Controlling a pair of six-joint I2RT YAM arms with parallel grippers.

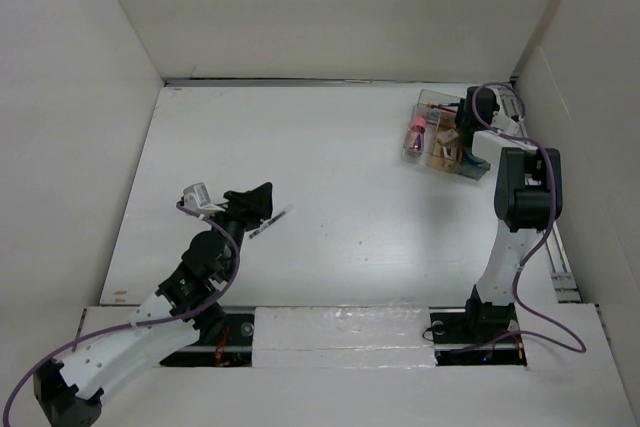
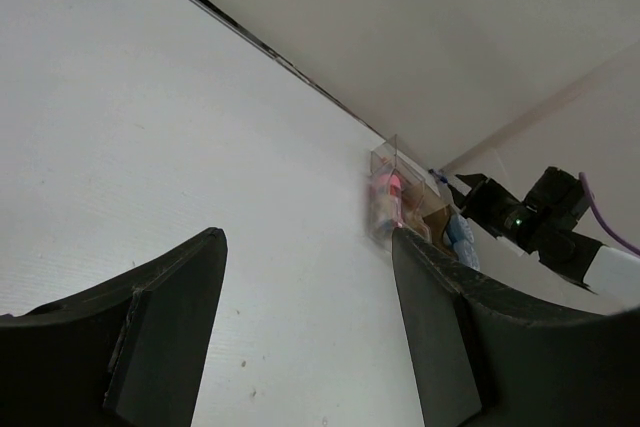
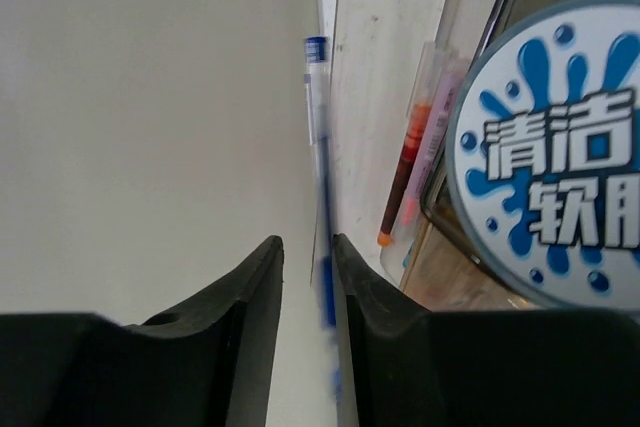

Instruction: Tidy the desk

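White desk (image 1: 350, 207) with clear tray (image 1: 430, 100) far right, dark pen (image 1: 271, 223) left.

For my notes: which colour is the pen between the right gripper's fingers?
Blue pen; clearest in the right wrist view.

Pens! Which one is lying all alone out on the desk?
The dark pen, lying beside the left gripper. The blue pen and the orange pen are far across the desk, by the tray.
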